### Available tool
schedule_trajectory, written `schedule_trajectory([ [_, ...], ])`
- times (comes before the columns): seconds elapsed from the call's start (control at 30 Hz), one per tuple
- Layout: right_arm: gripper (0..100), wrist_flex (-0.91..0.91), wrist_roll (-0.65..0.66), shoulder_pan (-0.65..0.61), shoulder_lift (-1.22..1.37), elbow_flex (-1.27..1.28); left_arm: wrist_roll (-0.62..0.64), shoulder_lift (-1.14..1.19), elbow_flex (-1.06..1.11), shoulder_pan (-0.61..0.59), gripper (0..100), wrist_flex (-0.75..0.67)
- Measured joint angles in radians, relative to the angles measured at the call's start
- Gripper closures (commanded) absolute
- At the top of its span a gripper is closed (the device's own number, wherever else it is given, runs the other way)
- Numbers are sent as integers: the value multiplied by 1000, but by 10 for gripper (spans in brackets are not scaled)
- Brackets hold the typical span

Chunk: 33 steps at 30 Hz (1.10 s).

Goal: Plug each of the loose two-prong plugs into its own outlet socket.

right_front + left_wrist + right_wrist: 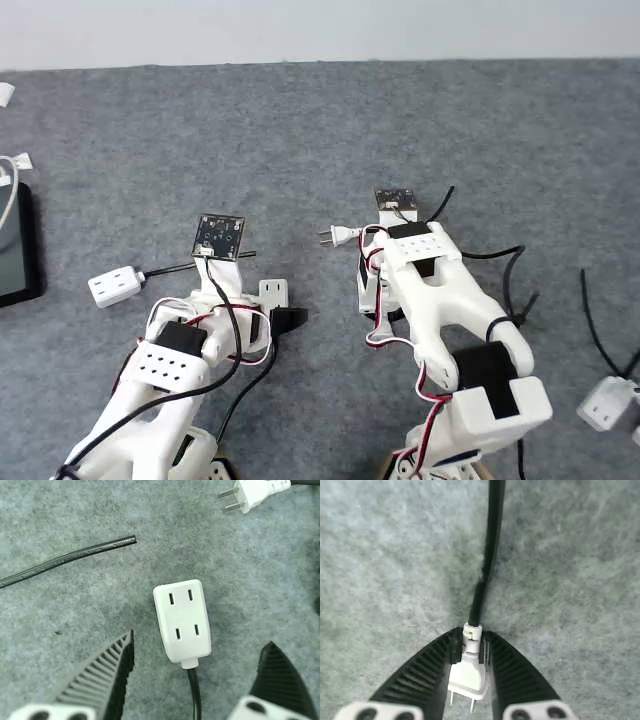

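A white outlet block (pixel 182 621) with two pairs of slots lies flat on the grey carpet. My left gripper (pixel 199 645) stands open just above it, one finger on each side and not touching. In the high view this outlet block (pixel 273 291) sits beside the left gripper (pixel 277 306). My right gripper (pixel 471 635) is shut on a white two-prong plug (pixel 468 672), whose black cord runs away across the carpet. Another plug (pixel 340 236) lies loose by the right gripper (pixel 362 242), prongs toward the left arm. That loose plug (pixel 250 492) also shows beyond the outlet block.
A second white outlet (pixel 115 286) lies to the left, its black cord (pixel 200 264) ending in a cut tip (pixel 131 540). A third outlet (pixel 608 402) and loose black cables (pixel 597 330) lie at the right edge. A dark flat device (pixel 15 245) rests at the far left.
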Motion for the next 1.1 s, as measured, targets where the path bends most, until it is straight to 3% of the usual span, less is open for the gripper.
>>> schedule_trajectory([
  [0.4, 991, 28, 35, 2, 25, -25, 0, 0, 0, 0, 672, 0],
  [0.57, 991, 97, 87, 0, -104, -28, 0, 0, 0, 0, 683, 0],
  [0.8, 991, 152, 160, -38, -470, 66, 0, 0, 0, -21, 998, 0],
  [1.1, 991, 216, 344, -198, -779, 75, 0, 0, 0, -28, 988, 28],
])
